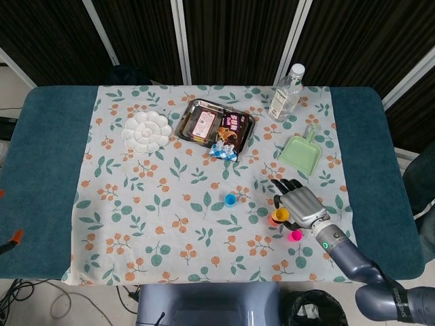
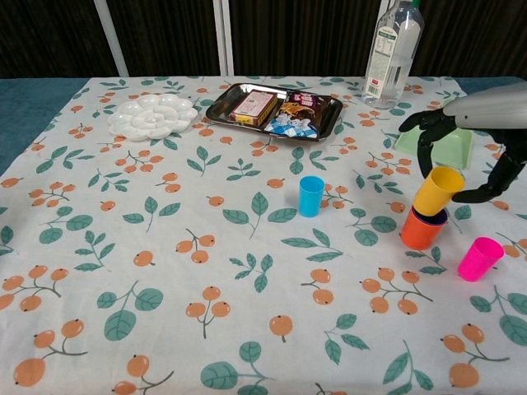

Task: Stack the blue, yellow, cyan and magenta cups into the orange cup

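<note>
Chest view gives me the side profile the head view lacks: the yellow cup (image 2: 436, 190) sits tilted in the mouth of the orange cup (image 2: 422, 230), a dark blue rim showing between them, and my right hand (image 2: 461, 140) arches over it with fingers (image 2: 422, 148) spread, dark fingertips on either side of the yellow cup. Whether they actually press its wall I cannot tell. From the head view, the yellow cup hides most of the orange one, leaving only a sliver of orange beside it. My left hand appears only at the left edge of the head view.

Going left to right across the floral cloth (image 2: 165, 271): the white flower-shaped palette (image 2: 153, 115), the metal tray (image 2: 274, 109) of snack packets, the cyan cup (image 2: 310, 196) standing upright alone well left of the stack, the clear bottle (image 2: 392, 53) at the back, the green dustpan (image 2: 449, 145) partly behind my fingers, and the magenta cup (image 2: 479, 258) upright just right of the orange one.
</note>
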Controlling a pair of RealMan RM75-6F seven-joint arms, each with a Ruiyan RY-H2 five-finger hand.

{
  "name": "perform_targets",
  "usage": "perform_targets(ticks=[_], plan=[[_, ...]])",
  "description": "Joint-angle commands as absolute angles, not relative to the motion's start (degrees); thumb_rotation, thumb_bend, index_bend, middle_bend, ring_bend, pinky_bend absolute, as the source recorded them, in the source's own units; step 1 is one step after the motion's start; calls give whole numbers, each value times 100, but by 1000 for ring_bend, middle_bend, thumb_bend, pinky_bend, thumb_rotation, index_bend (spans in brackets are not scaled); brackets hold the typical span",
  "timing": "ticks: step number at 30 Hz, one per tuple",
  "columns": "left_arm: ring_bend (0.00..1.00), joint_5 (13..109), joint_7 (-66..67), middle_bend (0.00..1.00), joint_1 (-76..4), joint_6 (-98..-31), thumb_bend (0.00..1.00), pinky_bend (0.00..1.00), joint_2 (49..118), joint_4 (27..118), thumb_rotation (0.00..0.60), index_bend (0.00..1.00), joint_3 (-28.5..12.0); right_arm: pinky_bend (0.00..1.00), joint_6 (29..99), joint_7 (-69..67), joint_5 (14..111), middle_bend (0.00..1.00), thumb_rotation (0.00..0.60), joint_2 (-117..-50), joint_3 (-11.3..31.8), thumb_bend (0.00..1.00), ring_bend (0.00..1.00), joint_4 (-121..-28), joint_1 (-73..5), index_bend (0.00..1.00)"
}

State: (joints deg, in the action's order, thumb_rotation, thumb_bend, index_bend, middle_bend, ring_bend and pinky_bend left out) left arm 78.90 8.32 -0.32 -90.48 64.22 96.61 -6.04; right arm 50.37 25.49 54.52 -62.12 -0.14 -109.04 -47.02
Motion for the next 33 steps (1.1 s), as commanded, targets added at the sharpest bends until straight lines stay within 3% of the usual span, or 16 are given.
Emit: perform_targets(ticks=[1, 14, 16, 24, 29, 33], plan=[[0, 7885, 831, 97, -32, -9049, 187, 0, 6420, 9659, 600, 169, -608, 115, 5016, 2549, 5410, 0, 600, -6244, -14, 416, 68, -10855, -4697, 490], [0, 7892, 845, 98, -30, -9060, 187, 0, 6415, 9658, 600, 169, -608, 115, 4920, 2551, 5392, 0, 600, -6308, -62, 416, 68, -10749, -4660, 489], [0, 7889, 841, 98, -30, -9058, 187, 0, 6414, 9659, 600, 169, -609, 115, 4900, 2552, 5398, 0, 600, -6308, -73, 416, 65, -10751, -4656, 456], [0, 7901, 849, 98, -33, -9060, 187, 0, 6420, 9660, 600, 169, -605, 115, 4822, 2566, 5407, 0, 600, -6334, -72, 416, 54, -10767, -4681, 62], [0, 7894, 837, 98, -31, -9058, 187, 0, 6418, 9663, 600, 169, -607, 115, 4924, 2529, 5440, 0, 600, -6356, 13, 416, 52, -10793, -4669, 36], [0, 7895, 849, 98, -34, -9050, 187, 0, 6423, 9663, 600, 169, -603, 115, 5038, 2520, 5449, 0, 600, -6281, 169, 416, 52, -10884, -4710, 92]])
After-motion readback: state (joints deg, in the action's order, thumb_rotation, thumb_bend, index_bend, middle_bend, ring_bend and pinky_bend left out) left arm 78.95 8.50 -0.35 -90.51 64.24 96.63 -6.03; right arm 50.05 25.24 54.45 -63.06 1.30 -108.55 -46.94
